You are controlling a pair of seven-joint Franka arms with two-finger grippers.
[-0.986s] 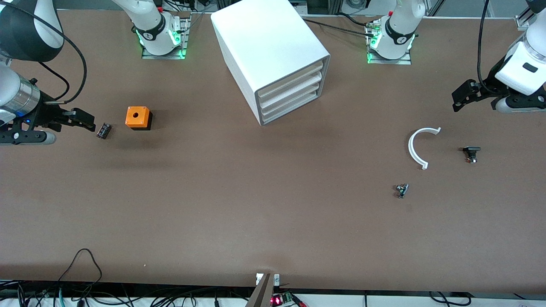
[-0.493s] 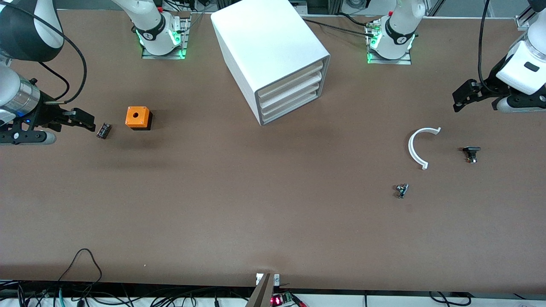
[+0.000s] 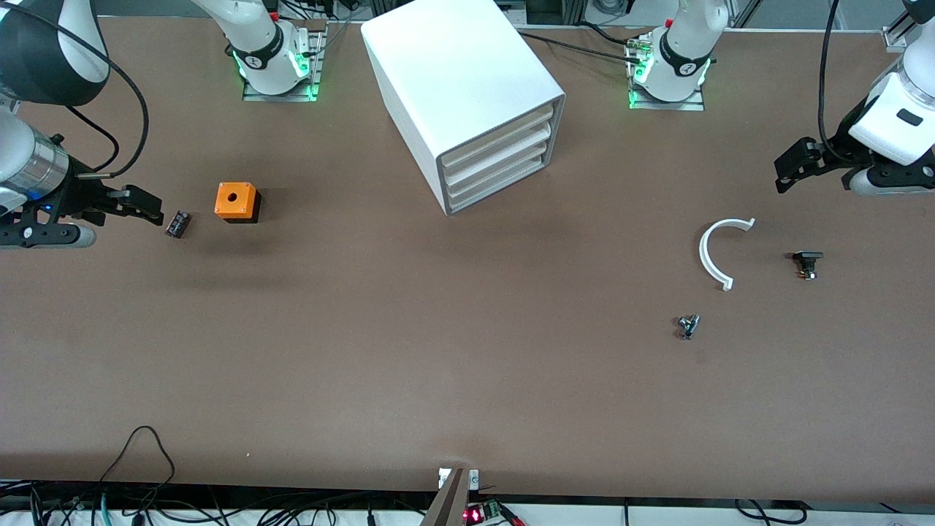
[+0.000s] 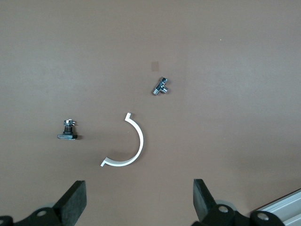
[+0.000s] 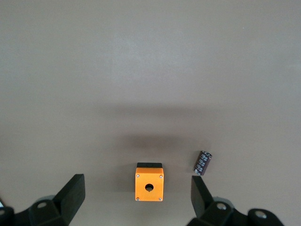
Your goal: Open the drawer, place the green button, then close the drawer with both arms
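Open tabletop [image 3: 453, 351] before the cabinet [image 3: 467, 95]; small parts only toward either end.

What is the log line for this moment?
drawer shut | left gripper open near white arc | right gripper open near orange box

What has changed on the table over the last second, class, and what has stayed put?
Very little. The left tool, open and empty over the left arm's end of the table, has stayed still. Nothing was grasped or released. The right tool waits open beside the small black cylinder; the cabinet's drawers stay shut, and the orange box and white curved piece have not moved.
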